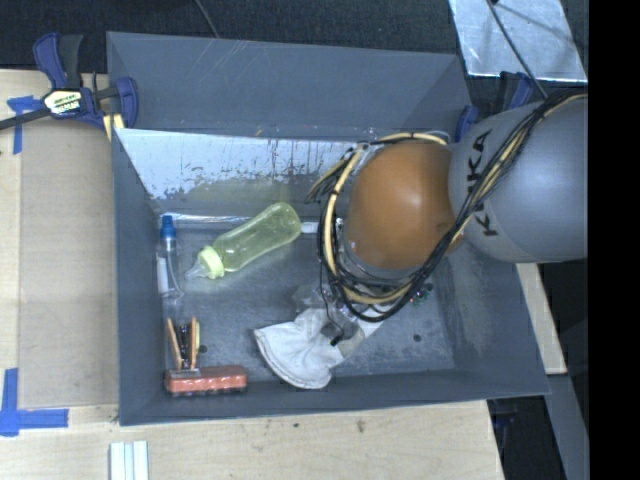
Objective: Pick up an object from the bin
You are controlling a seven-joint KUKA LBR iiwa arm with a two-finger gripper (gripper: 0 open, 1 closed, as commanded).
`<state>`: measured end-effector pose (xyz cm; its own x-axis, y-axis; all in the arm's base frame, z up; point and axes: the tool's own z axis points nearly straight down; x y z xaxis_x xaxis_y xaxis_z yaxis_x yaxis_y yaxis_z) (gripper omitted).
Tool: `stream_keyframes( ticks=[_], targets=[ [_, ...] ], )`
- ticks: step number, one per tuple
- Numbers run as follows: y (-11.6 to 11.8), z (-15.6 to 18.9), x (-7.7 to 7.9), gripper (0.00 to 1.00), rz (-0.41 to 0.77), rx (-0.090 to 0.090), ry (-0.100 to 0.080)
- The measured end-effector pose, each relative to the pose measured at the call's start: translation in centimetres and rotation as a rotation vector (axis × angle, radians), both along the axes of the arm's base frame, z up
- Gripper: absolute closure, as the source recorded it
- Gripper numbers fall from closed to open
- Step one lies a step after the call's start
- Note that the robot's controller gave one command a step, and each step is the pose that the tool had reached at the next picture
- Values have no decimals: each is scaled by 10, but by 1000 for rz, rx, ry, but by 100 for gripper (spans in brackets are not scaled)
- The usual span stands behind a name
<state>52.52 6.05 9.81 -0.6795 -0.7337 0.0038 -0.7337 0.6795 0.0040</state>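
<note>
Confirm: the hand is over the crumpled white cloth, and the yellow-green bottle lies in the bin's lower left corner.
Not quite. In the camera view the yellow-green bottle lies near the middle of the bin, up-left of the crumpled white cloth. The hand is over that cloth.

Tool (338, 330) seemingly half-hidden under orange cover (395, 208)

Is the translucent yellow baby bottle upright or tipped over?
Tipped over: the yellow baby bottle lies lengthwise on the floor of the grey metal bin, nipple end leftward.
</note>
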Motion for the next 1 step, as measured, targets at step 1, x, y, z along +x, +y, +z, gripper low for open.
stream_keyframes(
  ticks=[1],
  targets=[
    [0, 20, 1, 100, 0, 1, -5]
  ],
)
